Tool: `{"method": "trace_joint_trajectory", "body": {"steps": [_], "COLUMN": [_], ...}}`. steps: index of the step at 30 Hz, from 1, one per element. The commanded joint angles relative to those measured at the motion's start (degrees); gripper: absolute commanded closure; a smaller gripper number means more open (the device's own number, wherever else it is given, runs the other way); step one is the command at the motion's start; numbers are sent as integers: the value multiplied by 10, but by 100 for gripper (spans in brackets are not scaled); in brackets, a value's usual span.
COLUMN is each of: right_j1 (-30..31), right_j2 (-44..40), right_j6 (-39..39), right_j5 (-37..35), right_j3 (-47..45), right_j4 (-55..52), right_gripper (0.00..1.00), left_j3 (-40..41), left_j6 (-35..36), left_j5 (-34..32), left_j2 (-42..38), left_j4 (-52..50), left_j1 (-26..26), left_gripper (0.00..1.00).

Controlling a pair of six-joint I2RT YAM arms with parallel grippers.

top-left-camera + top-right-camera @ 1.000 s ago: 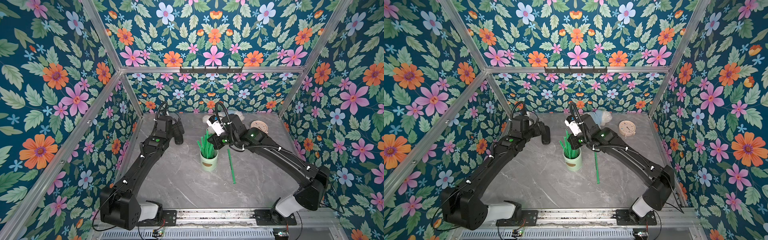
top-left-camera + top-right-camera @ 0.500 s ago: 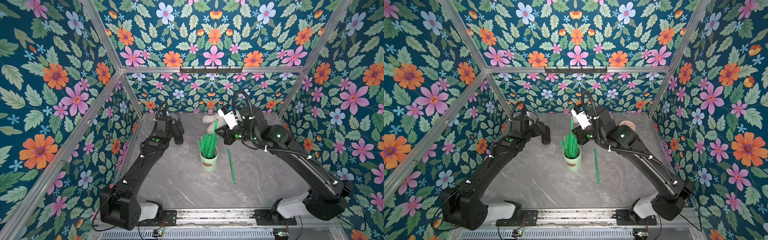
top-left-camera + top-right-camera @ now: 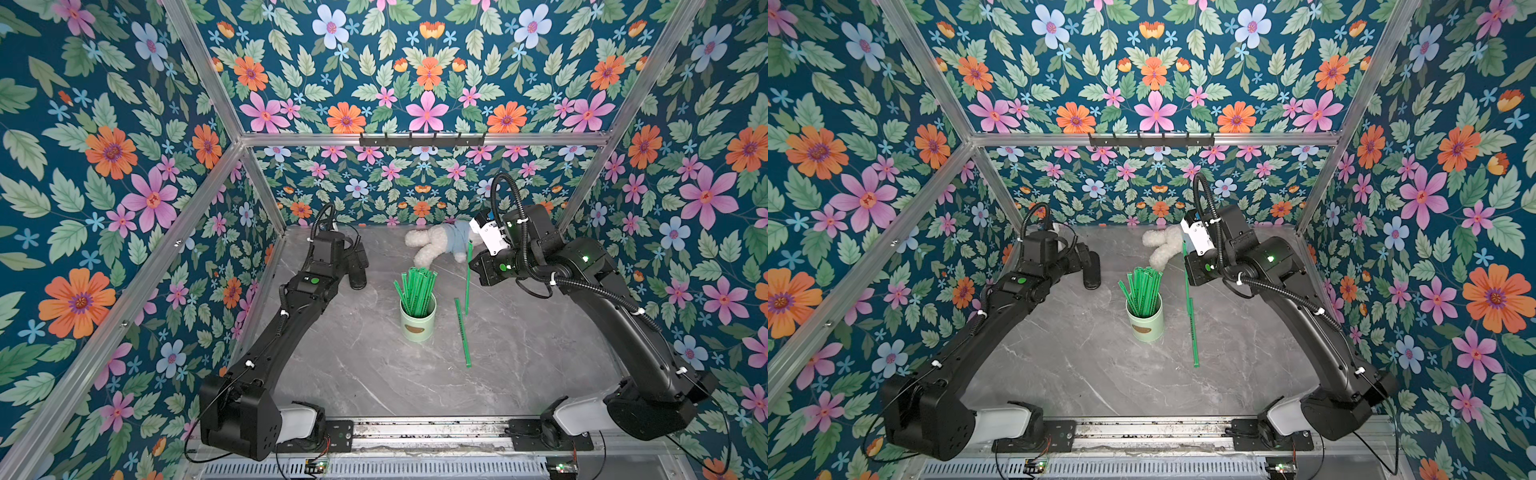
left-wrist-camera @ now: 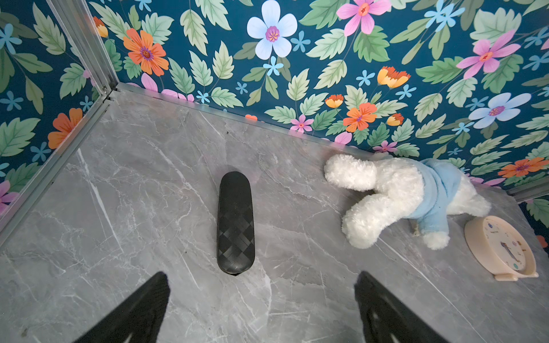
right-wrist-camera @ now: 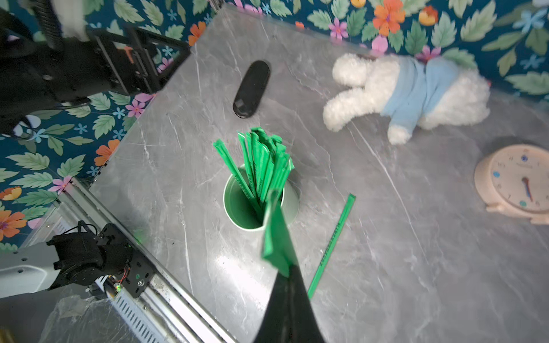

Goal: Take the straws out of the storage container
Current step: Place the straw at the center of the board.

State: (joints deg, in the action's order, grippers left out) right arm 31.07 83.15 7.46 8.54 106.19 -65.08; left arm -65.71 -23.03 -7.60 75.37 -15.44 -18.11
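grey marble tabletop [image 3: 374, 374], in a top view: bright green straws [image 3: 415, 286] stand in pale mint cylindrical cup [image 3: 417, 326]. right wrist view: right gripper [image 5: 286, 282] pinches one lifted straw [image 5: 276, 234]; lay it flat beside loose straw [image 5: 332, 240]. left wrist view: left gripper [image 4: 260, 277] gapes empty.

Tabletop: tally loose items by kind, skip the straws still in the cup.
storage container: 1
straws outside it: 2, lying straw and held straw in right end effector
plush toy: 1
clock: 1
black case: 1
total: 6
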Motion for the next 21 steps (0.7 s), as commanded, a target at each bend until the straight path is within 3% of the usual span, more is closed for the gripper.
{"method": "trace_joint_trajectory", "body": {"steps": [1,14,21], "right_j1": [-22,-107,-123], "right_j2": [16,153,250], "right_j6": [23,13,-9], "right_j5": [37,105,115], "right_j3": [-4,-44,-63], "right_j4": [-61,-134,-136], "right_gripper": [100,100,100], "left_j3": [-5,-5,-4], "left_j6": [-1,-1,-2], "left_j5": [-1,2,3], "left_j2": [0,3,3], "left_j4": [-5,-4,-5], "left_j1": [1,1,0], "left_gripper": [0,1,1]}}
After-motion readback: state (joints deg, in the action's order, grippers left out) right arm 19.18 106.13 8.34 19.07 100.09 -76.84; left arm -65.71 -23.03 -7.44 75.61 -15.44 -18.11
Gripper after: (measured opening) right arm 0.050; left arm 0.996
